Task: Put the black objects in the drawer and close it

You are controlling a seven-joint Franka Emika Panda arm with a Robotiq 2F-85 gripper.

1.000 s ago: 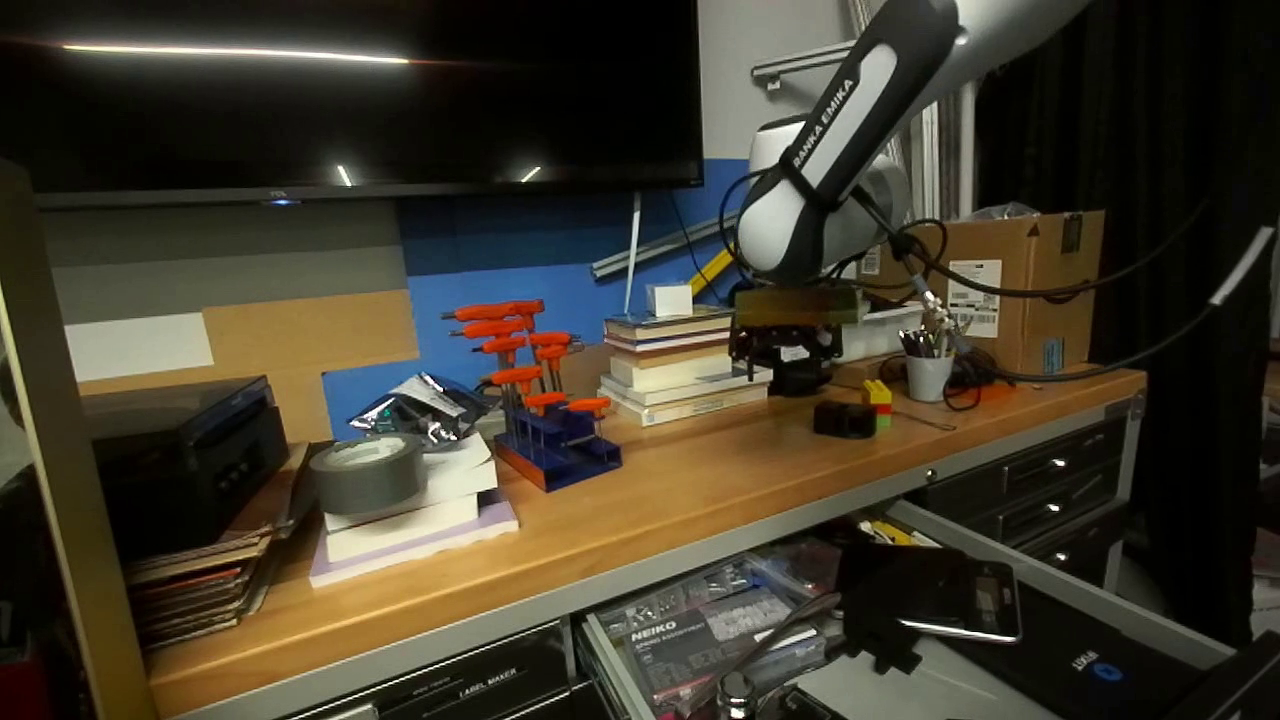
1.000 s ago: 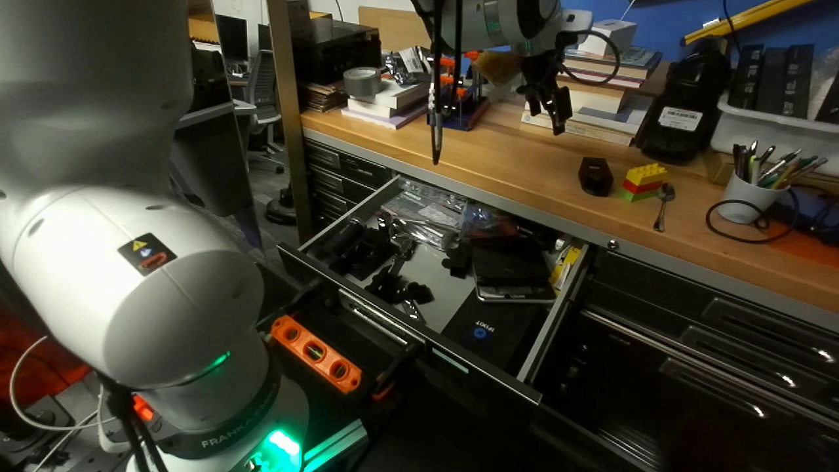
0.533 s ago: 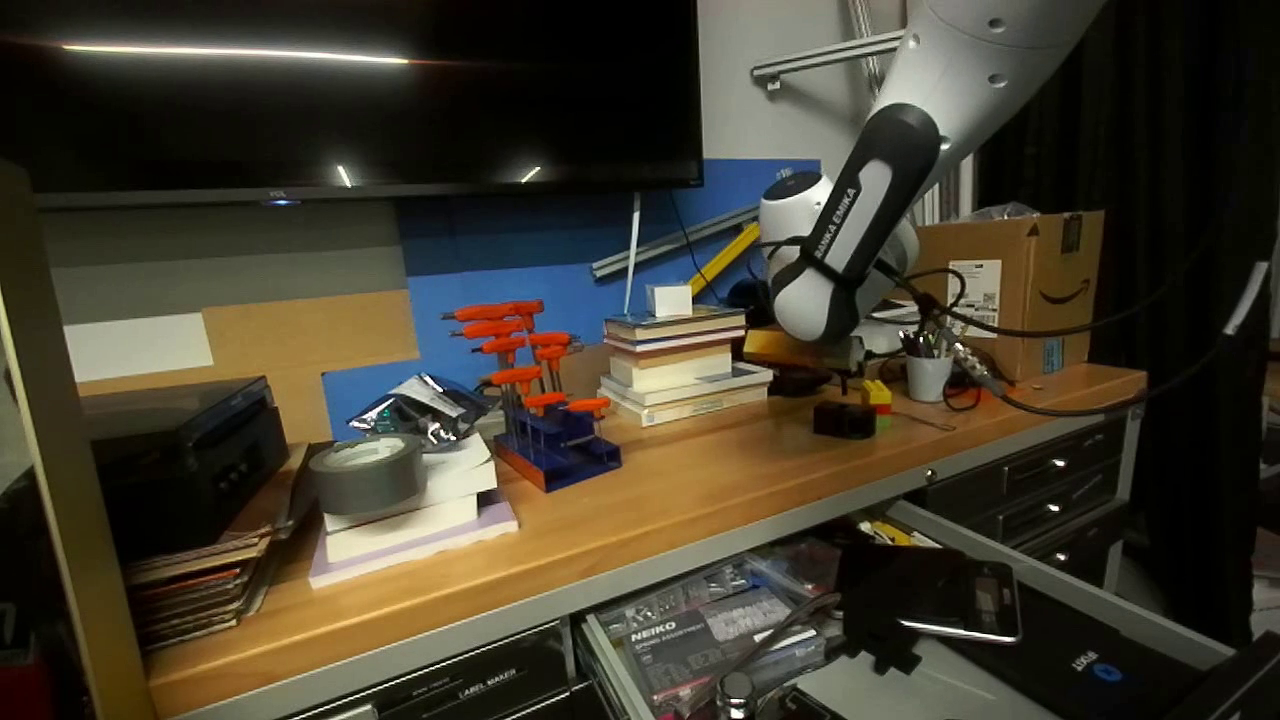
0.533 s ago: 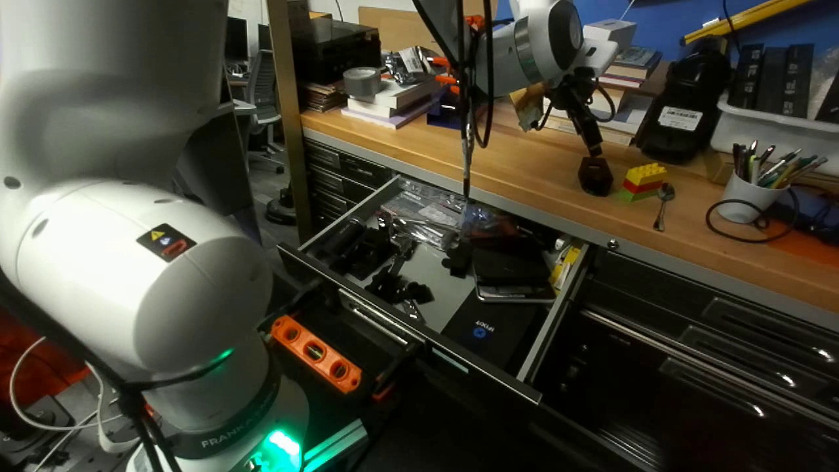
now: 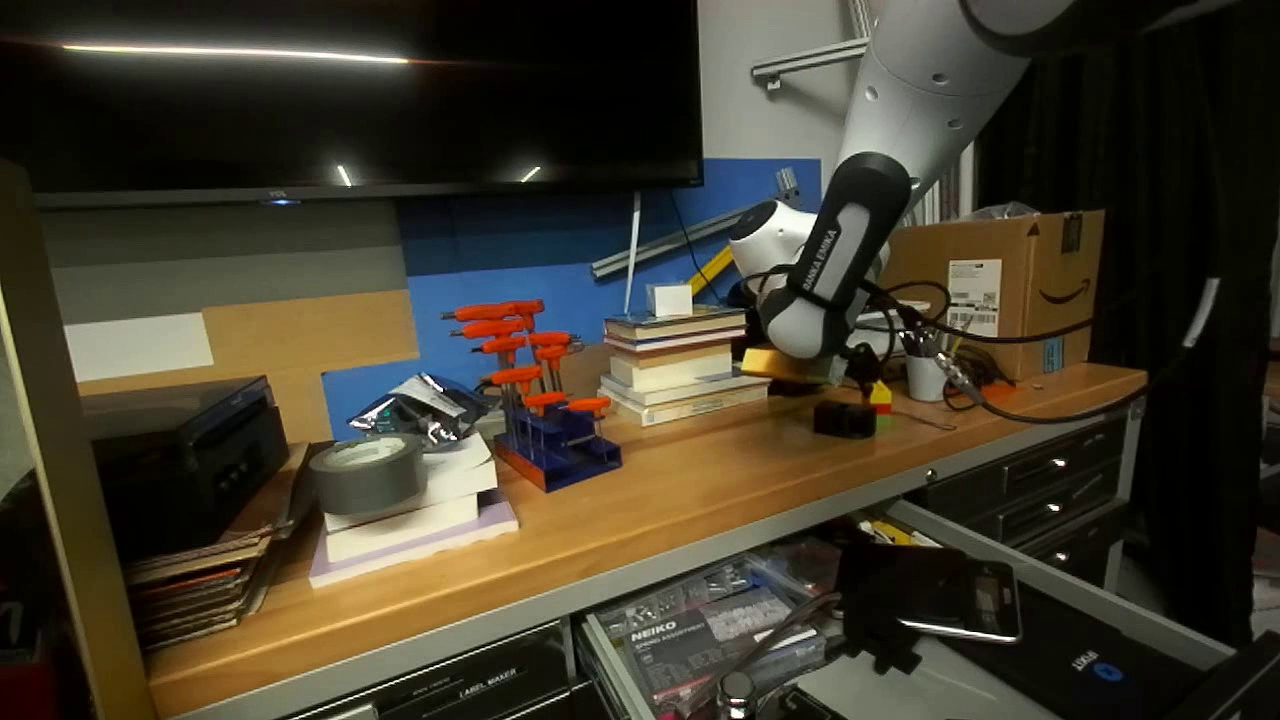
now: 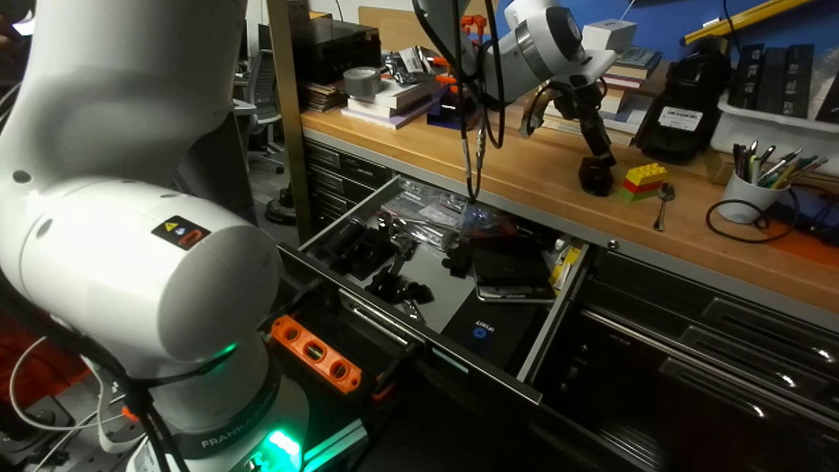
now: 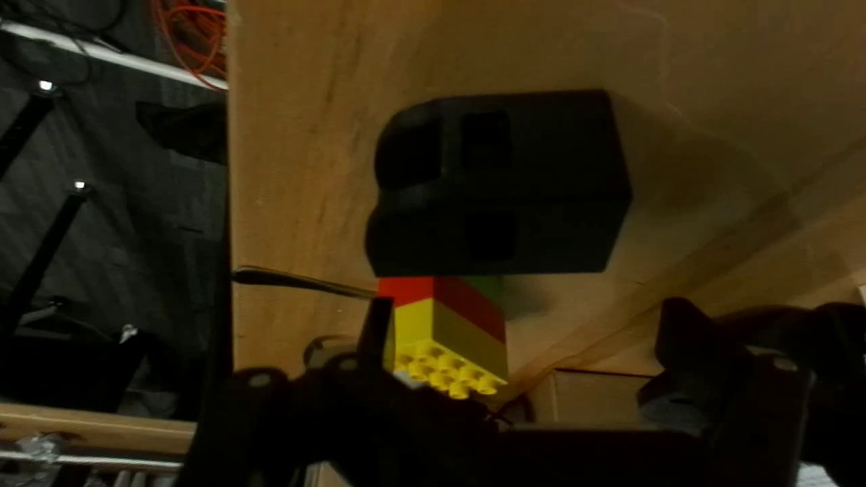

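A black block (image 5: 843, 420) stands on the wooden worktop, beside a yellow, red and green toy brick stack (image 6: 645, 177). It shows in both exterior views (image 6: 595, 180) and large in the wrist view (image 7: 497, 182), with square holes in its sides. My gripper (image 7: 528, 316) is open and empty, its fingers wide apart. In the exterior views the gripper (image 6: 602, 157) points down just above and behind the block; whether it touches cannot be told. The wide drawer (image 6: 498, 377) is pulled open below the worktop and holds black tablets (image 6: 511, 269), tools and packets.
A spoon (image 6: 662, 206) and a white pen cup (image 6: 741, 196) stand beyond the brick stack. A book stack (image 5: 685, 370) and a black labelled item (image 6: 678, 121) stand behind the block. The hex-key rack (image 5: 560, 445) is farther along. Cables (image 6: 482, 131) hang from the arm.
The arm has lowered and moved from in front of the book stack to just over the black block. The block, the bricks and the open drawer have not moved.
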